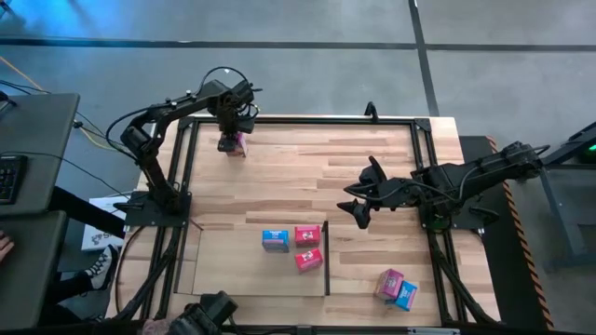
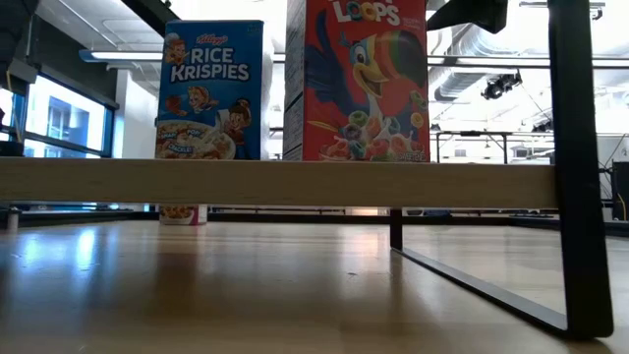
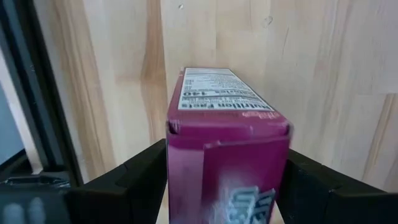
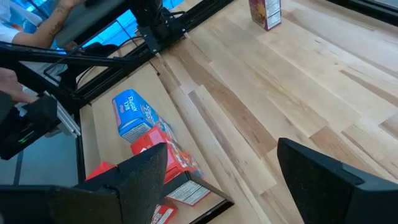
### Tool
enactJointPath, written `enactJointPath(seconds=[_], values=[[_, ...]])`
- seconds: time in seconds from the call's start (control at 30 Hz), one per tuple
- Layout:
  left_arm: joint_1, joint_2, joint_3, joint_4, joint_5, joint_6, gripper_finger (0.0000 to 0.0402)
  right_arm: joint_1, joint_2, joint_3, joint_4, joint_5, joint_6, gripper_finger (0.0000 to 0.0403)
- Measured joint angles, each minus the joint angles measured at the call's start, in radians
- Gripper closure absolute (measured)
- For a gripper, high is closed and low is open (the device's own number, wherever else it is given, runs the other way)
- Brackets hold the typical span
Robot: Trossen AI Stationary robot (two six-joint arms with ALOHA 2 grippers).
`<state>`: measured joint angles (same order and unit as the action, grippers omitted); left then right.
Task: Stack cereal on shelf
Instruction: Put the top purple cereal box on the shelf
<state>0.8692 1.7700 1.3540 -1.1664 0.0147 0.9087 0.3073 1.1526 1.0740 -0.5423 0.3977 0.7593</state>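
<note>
Cereal waiting at the far left is a magenta box, and I bracket it with my left gripper spread wide, pads flanking without squeezing, ready for the shelf, while my right gripper hovers mid-table, open and empty.

Tabletop pale planked wood, satin sheen; cereal box glossy magenta cardboard; fingers matt black.
</note>
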Motion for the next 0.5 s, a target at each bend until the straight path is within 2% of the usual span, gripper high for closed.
enactJointPath(seconds=[0.37,0.5], values=[[-0.006,0.017,0.000,0.012,-0.001,0.018,0.0160,0.000,0.000,0.000,0.000,0.002,0.000,0.0104],[-0.007,0.017,0.000,0.012,-0.010,0.019,0.0172,0.000,0.000,0.000,0.000,0.002,0.000,0.0104]])
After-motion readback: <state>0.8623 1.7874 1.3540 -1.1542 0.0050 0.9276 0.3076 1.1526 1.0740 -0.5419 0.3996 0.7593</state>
